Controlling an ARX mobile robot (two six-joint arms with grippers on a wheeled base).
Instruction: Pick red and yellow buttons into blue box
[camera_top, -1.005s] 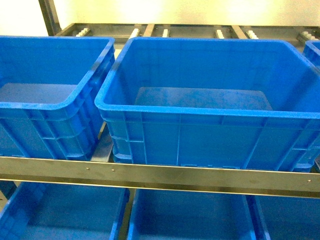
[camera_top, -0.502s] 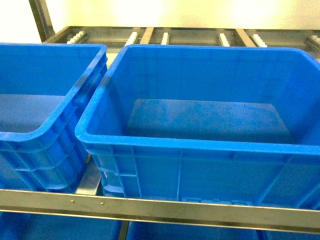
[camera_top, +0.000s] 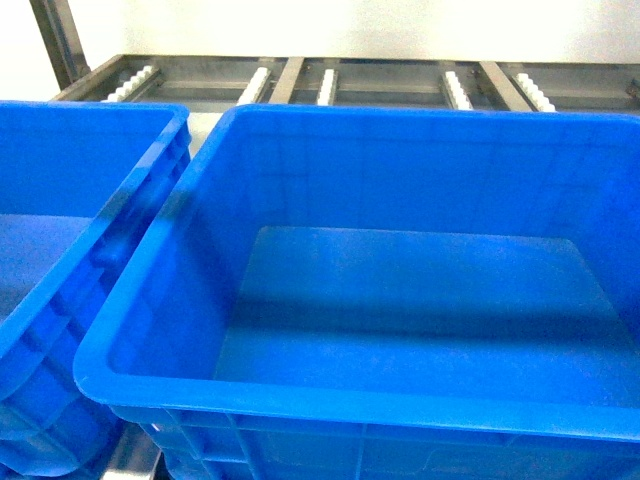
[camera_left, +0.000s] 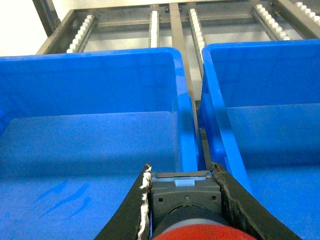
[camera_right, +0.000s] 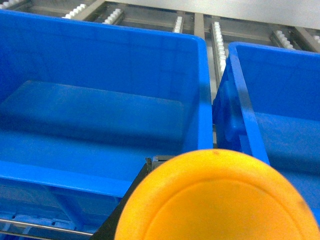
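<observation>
The red button shows at the bottom of the left wrist view, its dark switch block clamped between the black fingers of my left gripper. That gripper hangs over the floor of a deep blue crate, near its right wall. The yellow button fills the lower right wrist view. My right gripper is shut on it, with one finger showing at the left. It hovers by the near right corner of the blue box. The blue box fills the head view, where neither gripper shows.
A second deep blue crate stands to the left of the blue box, and a third one to its right. Behind them run steel rack rails with white rollers. A narrow gap separates the crates.
The head view has closed in on the blue box. It looks larger and lower in the frame, and the steel front rail and lower-shelf crates have dropped out of view.
</observation>
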